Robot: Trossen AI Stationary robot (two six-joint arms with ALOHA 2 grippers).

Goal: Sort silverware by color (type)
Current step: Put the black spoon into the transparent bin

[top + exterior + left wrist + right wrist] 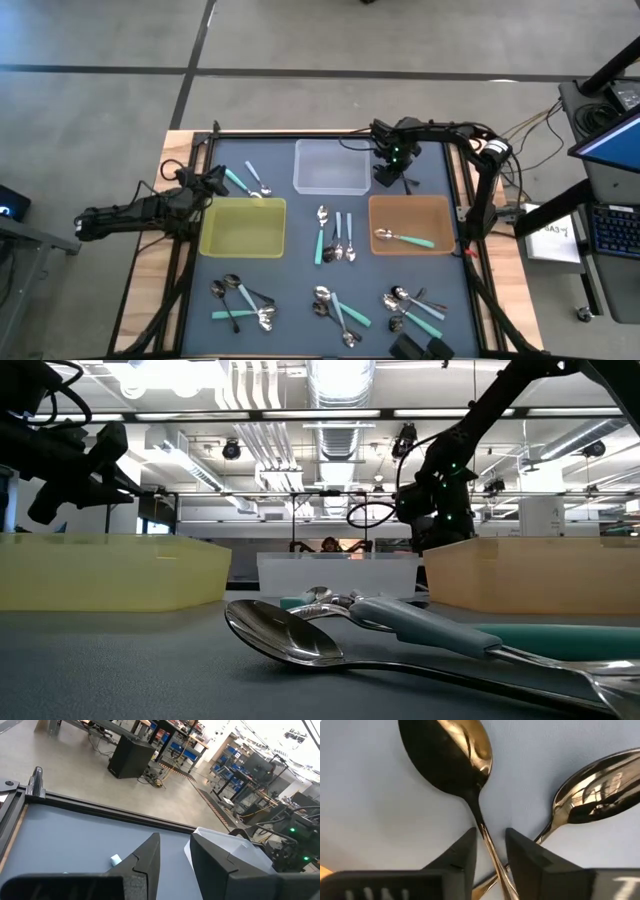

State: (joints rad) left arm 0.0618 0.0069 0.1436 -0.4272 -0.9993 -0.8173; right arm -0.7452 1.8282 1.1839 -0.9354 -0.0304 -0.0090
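The right gripper (489, 847) straddled a dark, glossy metal spoon's (451, 756) thin neck without clearly gripping — stiff, slippery, best pinched there; left gripper (175, 857) empty, at nine o'clock.

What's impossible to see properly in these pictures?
- High view: the right gripper covers the dark metal spoons beneath it.
- Low view: the walls of the yellow tray and the orange-brown tray hide their contents.
- Left wrist view: the left gripper hides most of a small pale-blue piece.
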